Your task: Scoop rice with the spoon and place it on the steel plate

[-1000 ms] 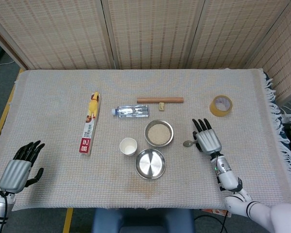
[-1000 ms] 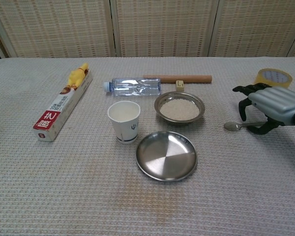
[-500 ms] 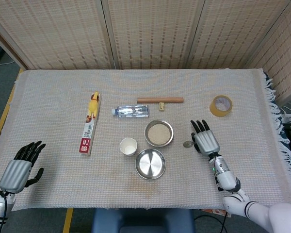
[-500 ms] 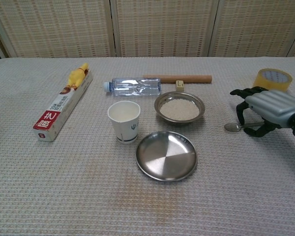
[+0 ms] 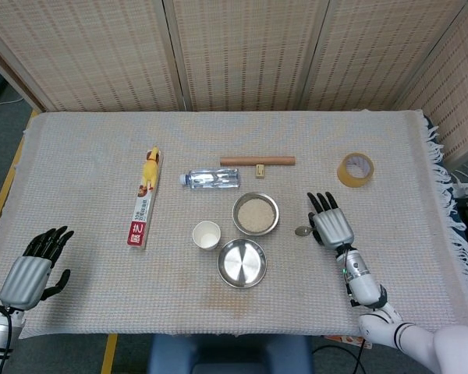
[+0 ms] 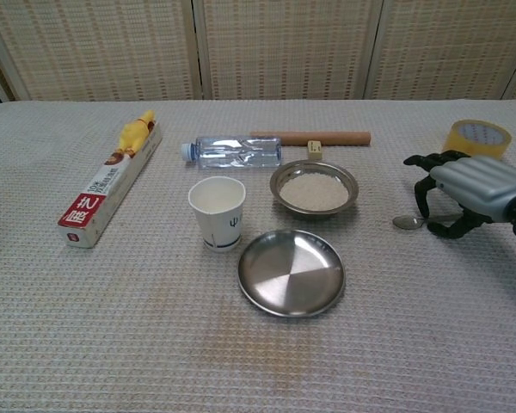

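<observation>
In the head view, the right hand (image 5: 332, 225) had slid a little nearer the small metal spoon (image 5: 302, 231) than a second before and had held almost the same spot over the last half second, its dark fingers stretched flat over the handle while only the spoon's bowl showed at its left edge; from above I could not tell whether the fingers pinched the handle or merely covered it. The spoon lay on the beige woven tablecloth (image 5: 86, 156), just right of the round steel bowl of rice (image 5: 256, 213), with the empty round steel plate (image 5: 242, 262) close below that bowl. The left hand (image 5: 33, 270) rested at the near left corner, fingers spread and holding nothing, unchanged. In the chest view, the right hand (image 6: 464, 194) had crept slightly toward the middle of the table and its fingers curled down around the spoon's handle, thumb underneath, with the spoon (image 6: 408, 222) on the cloth in much the same spot as half a second earlier; contact looked likely, yet a firm grip could not be confirmed. The rice bowl (image 6: 314, 188) stood undisturbed and the plate (image 6: 291, 272) held no rice, so the task was judged to be at the pick-up stage, with scooping not yet begun.
</observation>
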`<state>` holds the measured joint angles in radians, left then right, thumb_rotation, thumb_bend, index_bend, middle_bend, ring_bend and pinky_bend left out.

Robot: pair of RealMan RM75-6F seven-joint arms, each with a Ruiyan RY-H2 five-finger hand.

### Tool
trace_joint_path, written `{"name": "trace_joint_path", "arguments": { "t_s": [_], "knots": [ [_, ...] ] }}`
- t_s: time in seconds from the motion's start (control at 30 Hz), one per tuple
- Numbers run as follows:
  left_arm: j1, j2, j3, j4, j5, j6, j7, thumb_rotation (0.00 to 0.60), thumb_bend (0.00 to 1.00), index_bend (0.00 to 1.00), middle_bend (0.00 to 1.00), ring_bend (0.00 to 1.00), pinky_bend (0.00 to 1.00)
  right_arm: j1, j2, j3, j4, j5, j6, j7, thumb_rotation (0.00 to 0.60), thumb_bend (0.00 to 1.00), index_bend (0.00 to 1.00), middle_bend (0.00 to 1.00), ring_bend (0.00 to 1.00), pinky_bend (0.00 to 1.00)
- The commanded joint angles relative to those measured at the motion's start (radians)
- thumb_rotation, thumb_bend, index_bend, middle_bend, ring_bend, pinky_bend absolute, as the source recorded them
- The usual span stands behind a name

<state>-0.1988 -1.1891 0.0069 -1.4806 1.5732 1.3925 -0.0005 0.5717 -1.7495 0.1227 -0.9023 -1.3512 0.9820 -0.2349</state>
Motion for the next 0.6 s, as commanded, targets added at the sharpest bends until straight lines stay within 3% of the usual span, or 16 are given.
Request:
{"name": "trace_joint_path", "arguments": {
  "t_s": [0.03,0.6],
  "knots": [
    [0.0,-0.001,0.0,0.001,0.0,0.001,0.003,0.6,0.45,0.0,0.0,0.0,0.12,0.0,-0.001,-0.001,0.0,0.001,-0.001,-0.001,0.6,0.29,0.55,0.0,0.0,0.0],
    [0.0,-0.001,0.002,-0.001,0.002,0.002,0.006,0.6,0.45,0.0,0.0,0.0,0.12,-0.005,0.031,-0.005,-0.05,0.019,-0.01,-0.027,0.6,0.29,0.49,0.0,0.0,0.0]
  ]
}}
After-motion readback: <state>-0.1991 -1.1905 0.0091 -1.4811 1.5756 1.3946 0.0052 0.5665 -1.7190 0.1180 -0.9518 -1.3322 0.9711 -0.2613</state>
